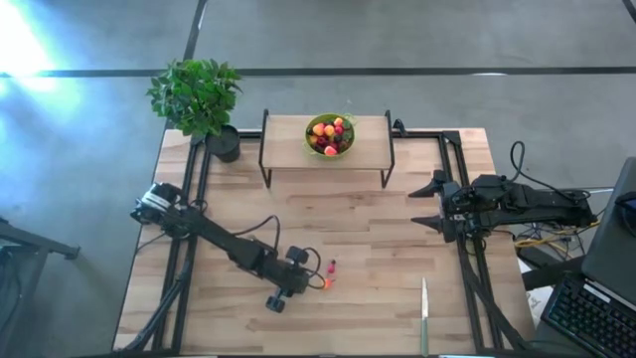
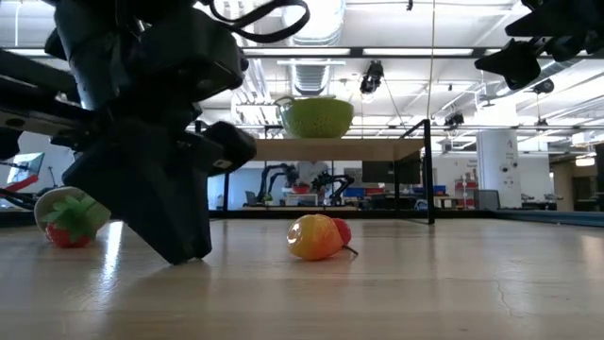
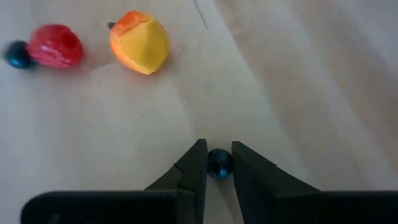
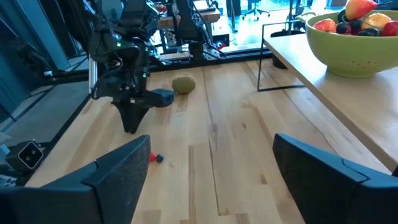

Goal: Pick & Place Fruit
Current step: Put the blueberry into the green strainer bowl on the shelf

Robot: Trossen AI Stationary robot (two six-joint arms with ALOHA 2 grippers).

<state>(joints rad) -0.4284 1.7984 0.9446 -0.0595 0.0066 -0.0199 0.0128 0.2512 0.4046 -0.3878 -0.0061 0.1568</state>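
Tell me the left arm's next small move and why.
Probably lift straight up. The left gripper is down at the tabletop, shut on a small dark blue berry, so the grasp looks made. The lime-green bowl of fruit sits on the raised shelf, so the berry needs height first. The right gripper waits open at the table's right side.

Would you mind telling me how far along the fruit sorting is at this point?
Done: the lime-green round bowl on the raised wooden shelf already holds several toy fruits. In hand: the left gripper is shut on a tiny dark blue berry at the tabletop. Left: a yellow-orange fruit, a red berry, another blue berry and the brown kiwi. The right gripper waits open.
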